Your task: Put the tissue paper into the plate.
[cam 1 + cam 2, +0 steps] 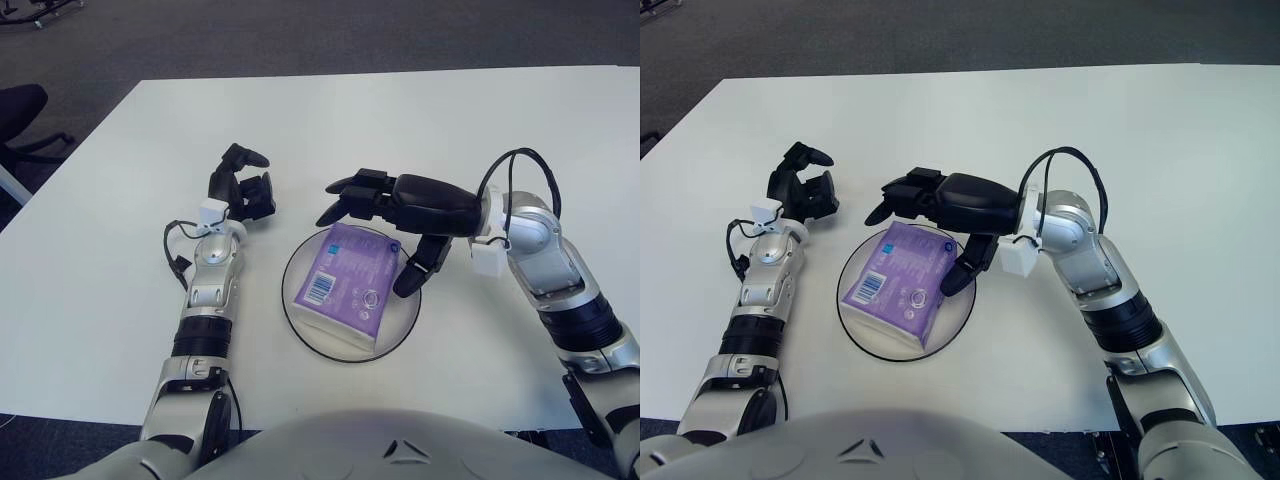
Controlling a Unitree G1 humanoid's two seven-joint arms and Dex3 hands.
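Observation:
A purple tissue pack point(345, 290) lies flat in the round white plate point(305, 339) with a dark rim, near the table's front. My right hand point(380, 225) hovers just above the pack's far right corner, fingers spread and holding nothing; its thumb point(412, 268) points down beside the pack's right edge. My left hand point(240, 192) shows to the left of the plate, fingers loosely curled, idle.
The white table point(400, 120) stretches wide behind and to both sides of the plate. A dark chair point(20, 115) stands off the table's far left. Grey carpet floor lies beyond the far edge.

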